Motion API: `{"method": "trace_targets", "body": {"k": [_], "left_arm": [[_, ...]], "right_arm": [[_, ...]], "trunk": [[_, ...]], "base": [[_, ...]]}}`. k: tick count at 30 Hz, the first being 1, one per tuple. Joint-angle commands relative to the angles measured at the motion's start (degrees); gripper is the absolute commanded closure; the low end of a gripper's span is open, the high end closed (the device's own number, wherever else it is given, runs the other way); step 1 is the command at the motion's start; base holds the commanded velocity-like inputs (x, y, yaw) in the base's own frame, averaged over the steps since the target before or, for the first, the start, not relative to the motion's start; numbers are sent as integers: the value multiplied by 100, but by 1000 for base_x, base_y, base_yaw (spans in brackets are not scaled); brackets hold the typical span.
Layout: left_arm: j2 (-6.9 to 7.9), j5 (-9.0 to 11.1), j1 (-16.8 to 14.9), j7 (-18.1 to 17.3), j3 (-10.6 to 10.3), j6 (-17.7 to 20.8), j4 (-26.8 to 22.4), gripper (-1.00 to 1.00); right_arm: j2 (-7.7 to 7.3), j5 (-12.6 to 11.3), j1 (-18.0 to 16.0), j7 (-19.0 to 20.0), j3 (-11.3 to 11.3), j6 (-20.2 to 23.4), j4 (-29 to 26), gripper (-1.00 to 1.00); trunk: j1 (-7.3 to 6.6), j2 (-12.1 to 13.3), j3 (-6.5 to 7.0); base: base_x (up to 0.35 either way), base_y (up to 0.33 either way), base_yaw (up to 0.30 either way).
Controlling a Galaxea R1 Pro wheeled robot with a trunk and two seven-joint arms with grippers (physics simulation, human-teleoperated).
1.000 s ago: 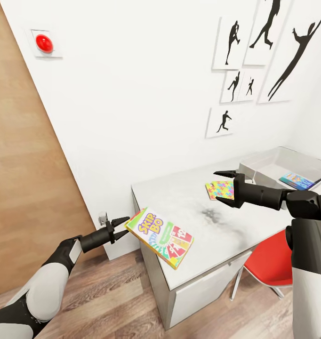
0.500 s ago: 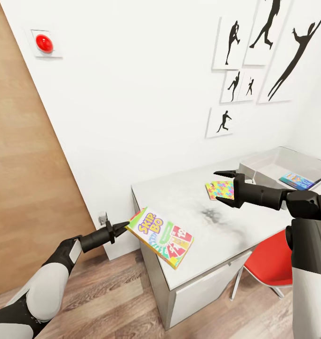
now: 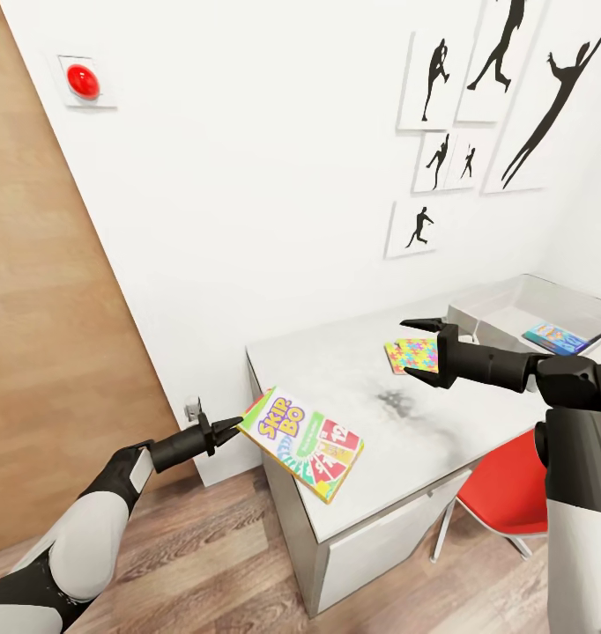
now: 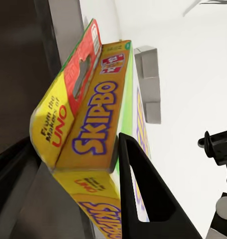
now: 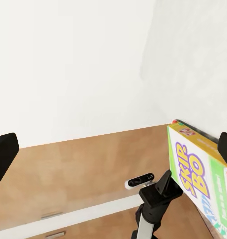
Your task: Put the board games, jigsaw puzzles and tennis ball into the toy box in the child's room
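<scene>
Yellow-edged Skip-Bo box overhangs the worktop corner, left gripper pinched on its end. Right gripper spread wide, empty. Lift level, carry toward toy box.

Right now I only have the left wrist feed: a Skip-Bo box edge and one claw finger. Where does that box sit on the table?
Observer: From the head view, the Skip-Bo box lies at the table's near corner, overhanging the edge, with the left claw closed at its corner.
Operator: Where's my other arm?
Observer: The right claw is open, over the table at a jigsaw puzzle; I cannot tell whether they touch.
Operator: And the toy box?
Observer: The toy box sits at the table's far right end, with a blue game box inside.
</scene>
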Motion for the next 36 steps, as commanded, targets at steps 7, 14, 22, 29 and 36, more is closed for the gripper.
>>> {"method": "trace_targets", "body": {"k": [7,14,22,29,36], "left_arm": [[-5,-77,-7,-125,38,25,-3,100],[-4,-77,-7,-278,30,18,-10,100],[-4,-77,-7,-293,29,21,-10,100],[-4,-77,-7,-294,29,16,-10,100],[-4,-77,-7,-295,29,17,-10,100]], "right_arm": [[1,-44,-9,-57,-9,43,0,-100],[1,-44,-10,-57,-9,43,0,-100],[3,-44,-7,-57,-9,43,0,-100],[1,-44,-2,-57,-9,45,0,-100],[6,-44,15,-50,131,80,0,-100]], "trunk": [[0,-3,-5],[-44,77,30],[-220,398,174],[-373,679,300],[-527,960,425]], "base": [[0,0,0],[0,0,0],[0,0,0],[0,0,0],[0,0,0]]}}
